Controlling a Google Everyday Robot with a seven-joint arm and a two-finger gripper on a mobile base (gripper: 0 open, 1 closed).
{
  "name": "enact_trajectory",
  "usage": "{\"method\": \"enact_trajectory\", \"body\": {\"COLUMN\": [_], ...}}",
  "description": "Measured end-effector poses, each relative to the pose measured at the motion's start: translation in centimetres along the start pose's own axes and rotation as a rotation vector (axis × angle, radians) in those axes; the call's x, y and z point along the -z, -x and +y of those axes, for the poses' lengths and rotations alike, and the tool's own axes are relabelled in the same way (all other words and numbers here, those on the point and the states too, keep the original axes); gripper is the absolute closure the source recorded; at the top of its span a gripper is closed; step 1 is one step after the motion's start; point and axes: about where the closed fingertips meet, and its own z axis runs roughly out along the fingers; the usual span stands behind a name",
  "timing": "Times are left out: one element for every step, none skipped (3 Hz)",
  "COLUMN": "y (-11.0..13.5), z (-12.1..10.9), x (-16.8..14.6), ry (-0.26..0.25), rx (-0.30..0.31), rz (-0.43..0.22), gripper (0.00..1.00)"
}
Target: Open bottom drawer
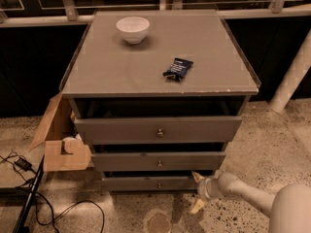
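Note:
The bottom drawer (141, 183) is the lowest, slimmest grey front of the cabinet, with a small round knob (159, 184) at its centre. It sits further back than the two fronts above it. My gripper (197, 192) is low over the floor, just off the drawer's right end, to the right of the knob. It is open, with one pale finger (197, 176) up by the drawer's right corner and the other finger (196, 207) down near the floor. It holds nothing. My white arm (252, 198) reaches in from the lower right.
The middle drawer (158, 160) and top drawer (158, 128) stick out above. A white bowl (132, 29) and a dark packet (178, 68) lie on the cabinet top. An open cardboard box (60, 142) stands at the left, with cables (29, 198) on the floor. A white post (291, 76) stands at the right.

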Motion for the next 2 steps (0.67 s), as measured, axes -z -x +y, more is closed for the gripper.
{"method": "enact_trajectory", "body": {"y": [0.5,1.0], "z": [-1.0,-1.8], "x": [-1.5,-2.5], "ry": [0.007,0.012], "rx": [0.010,0.019], "rz": [0.000,0.000], "gripper": [0.00,0.00]}}
